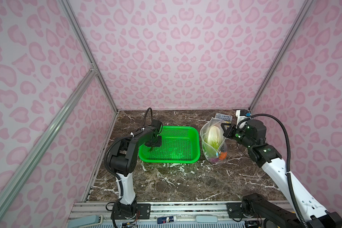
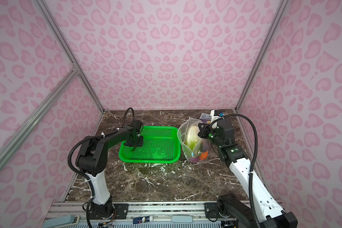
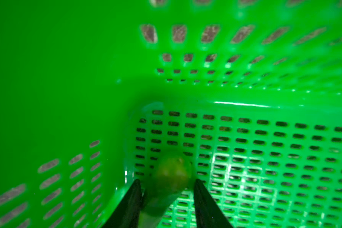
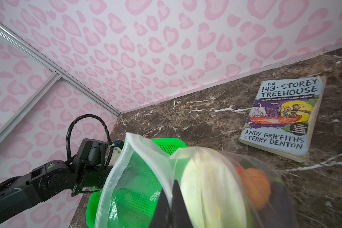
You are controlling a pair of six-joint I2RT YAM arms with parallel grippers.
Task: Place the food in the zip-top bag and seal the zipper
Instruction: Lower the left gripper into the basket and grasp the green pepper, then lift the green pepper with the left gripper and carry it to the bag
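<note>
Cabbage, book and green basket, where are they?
cabbage (image 1: 212,136), in a top view, on its pale middle.
book (image 4: 282,116), in the right wrist view, on its cover picture.
green basket (image 1: 166,160), in a top view, on its near rim.

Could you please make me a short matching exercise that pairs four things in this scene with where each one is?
Things:
1. cabbage
2. book
3. left gripper
4. right gripper

Places:
A. lying flat on the table near the back wall
B. pinching the rim of the zip-top bag
C. inside that bag
D. low in the green basket, jaws either side of a small round piece

Pairs: 1-C, 2-A, 3-D, 4-B
</note>
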